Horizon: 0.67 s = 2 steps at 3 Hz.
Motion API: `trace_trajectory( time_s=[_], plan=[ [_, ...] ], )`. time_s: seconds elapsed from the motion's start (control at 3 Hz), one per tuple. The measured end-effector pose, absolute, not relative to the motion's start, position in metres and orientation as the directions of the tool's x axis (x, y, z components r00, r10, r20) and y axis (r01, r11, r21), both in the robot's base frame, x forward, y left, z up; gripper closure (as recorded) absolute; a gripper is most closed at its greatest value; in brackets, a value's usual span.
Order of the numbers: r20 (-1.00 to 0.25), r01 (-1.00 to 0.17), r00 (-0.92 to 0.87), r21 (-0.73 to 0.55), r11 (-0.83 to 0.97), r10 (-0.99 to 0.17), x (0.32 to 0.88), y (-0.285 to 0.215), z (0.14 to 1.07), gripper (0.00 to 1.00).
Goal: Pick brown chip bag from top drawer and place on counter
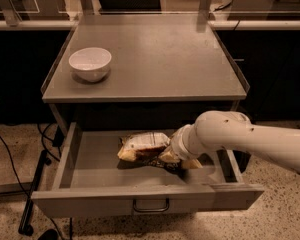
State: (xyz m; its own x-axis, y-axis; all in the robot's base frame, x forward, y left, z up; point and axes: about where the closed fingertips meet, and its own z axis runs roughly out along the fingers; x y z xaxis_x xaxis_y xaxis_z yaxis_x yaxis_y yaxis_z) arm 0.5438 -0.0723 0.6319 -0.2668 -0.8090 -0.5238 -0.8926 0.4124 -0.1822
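The brown chip bag [141, 146] lies in the middle of the open top drawer [90, 159], pale printed side up with dark brown and tan showing along its edges. My gripper [172, 158] is down inside the drawer at the bag's middle, touching it, and is mostly hidden behind my white wrist and forearm [225, 136], which reach in from the right. The grey counter [165, 59] is the cabinet top just above the drawer. The drawer front carries a small metal handle [151, 205].
A white bowl [90, 63] stands on the counter's left side. Raised rims run along the counter's sides. Black cables [27, 184] and a pole lie on the speckled floor at the left. Metal posts and a ledge stand behind the counter.
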Motion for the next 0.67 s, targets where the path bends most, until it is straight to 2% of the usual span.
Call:
trace_trajectory(
  time_s=[0.67],
  plan=[
    [-0.539,-0.898,-0.257,-0.174,0.404,-0.802,0.536,-0.081,0.651,1.0]
  ],
)
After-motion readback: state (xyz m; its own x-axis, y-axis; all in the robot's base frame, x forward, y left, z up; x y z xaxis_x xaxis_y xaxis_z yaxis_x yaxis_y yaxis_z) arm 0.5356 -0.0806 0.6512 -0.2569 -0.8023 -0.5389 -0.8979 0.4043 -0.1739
